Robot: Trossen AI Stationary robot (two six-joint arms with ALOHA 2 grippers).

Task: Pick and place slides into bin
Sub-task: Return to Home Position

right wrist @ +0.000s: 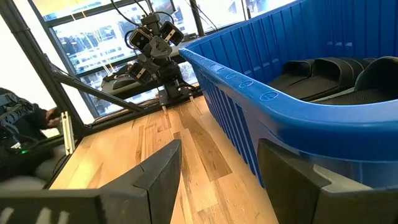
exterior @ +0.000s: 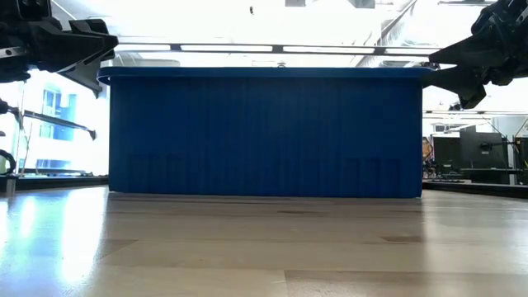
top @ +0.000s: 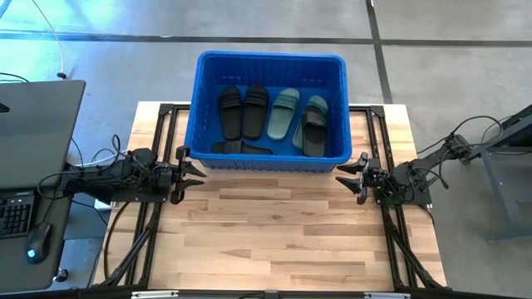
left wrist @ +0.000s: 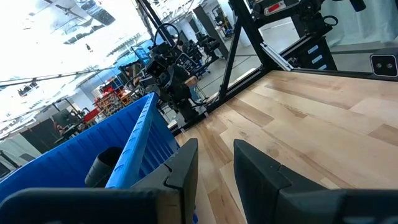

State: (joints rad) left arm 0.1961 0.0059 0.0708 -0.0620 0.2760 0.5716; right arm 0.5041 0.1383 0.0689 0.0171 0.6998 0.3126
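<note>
A: Item 1, slides (top: 255,110)?
B: All in bin (top: 270,58), far edge of tabletop (top: 283,241), centre. None loose.
A: Grippers?
B: L gripper (top: 193,169) by bin's near-left corner, R gripper (top: 351,176) by near-right. Both parted, empty.
A: Risk?
B: If I swing either home carelessly, a finger could clip and shove the bin.

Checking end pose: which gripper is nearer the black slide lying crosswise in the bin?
Left. The left gripper is outside the bin's near-left corner, by the black slide; the right gripper is off its near-right corner.
</note>
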